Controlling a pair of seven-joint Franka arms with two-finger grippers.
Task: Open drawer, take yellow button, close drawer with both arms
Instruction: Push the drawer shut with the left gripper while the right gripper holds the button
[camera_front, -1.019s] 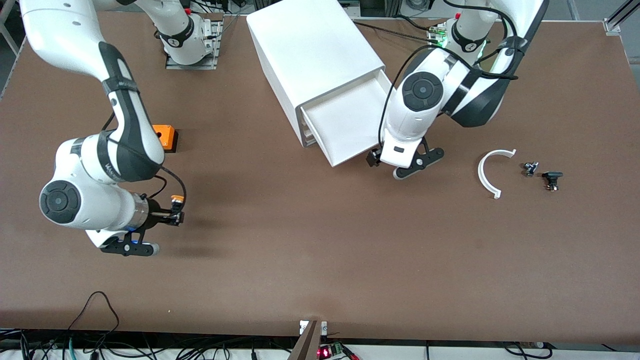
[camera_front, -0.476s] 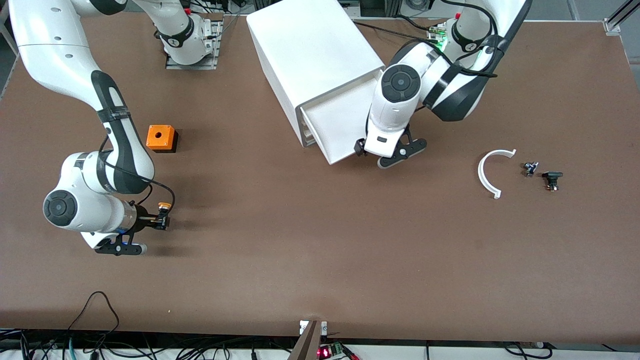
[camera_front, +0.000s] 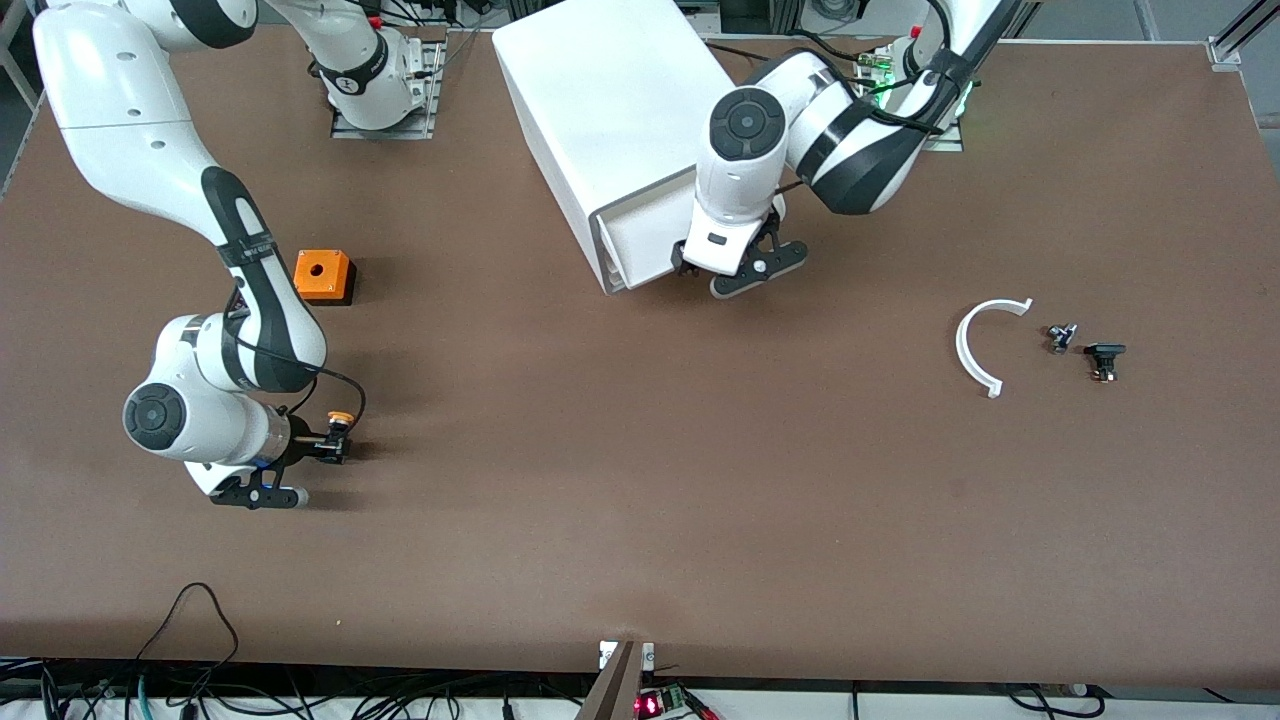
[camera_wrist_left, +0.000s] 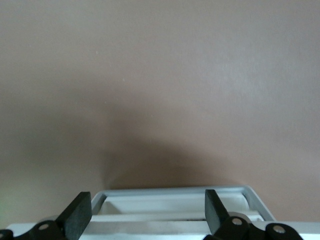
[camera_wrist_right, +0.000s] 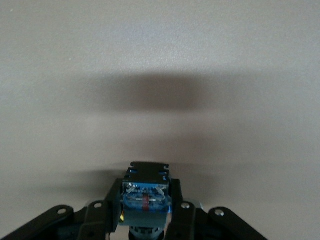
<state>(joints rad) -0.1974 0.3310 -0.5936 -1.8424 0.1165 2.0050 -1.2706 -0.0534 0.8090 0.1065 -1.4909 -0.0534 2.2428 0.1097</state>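
The white cabinet (camera_front: 620, 110) stands near the arms' bases. Its top drawer (camera_front: 640, 240) sticks out only a little. My left gripper (camera_front: 690, 272) is open, its fingertips against the drawer's front edge; in the left wrist view the drawer rim (camera_wrist_left: 175, 192) lies between the spread fingers (camera_wrist_left: 77, 215). My right gripper (camera_front: 335, 447) is shut on the button (camera_front: 340, 420), orange-yellow cap up, low over the table toward the right arm's end. In the right wrist view the button's blue base (camera_wrist_right: 145, 200) sits between the fingers (camera_wrist_right: 180, 212).
An orange cube with a hole (camera_front: 322, 277) sits on the table near the right arm. A white curved strip (camera_front: 975, 345) and two small black parts (camera_front: 1060, 337) (camera_front: 1103, 358) lie toward the left arm's end.
My left gripper has pushed the drawer inward toward the cabinet, so much less of it sticks out. My right gripper has shifted a little with the button and sunk lower over the table.
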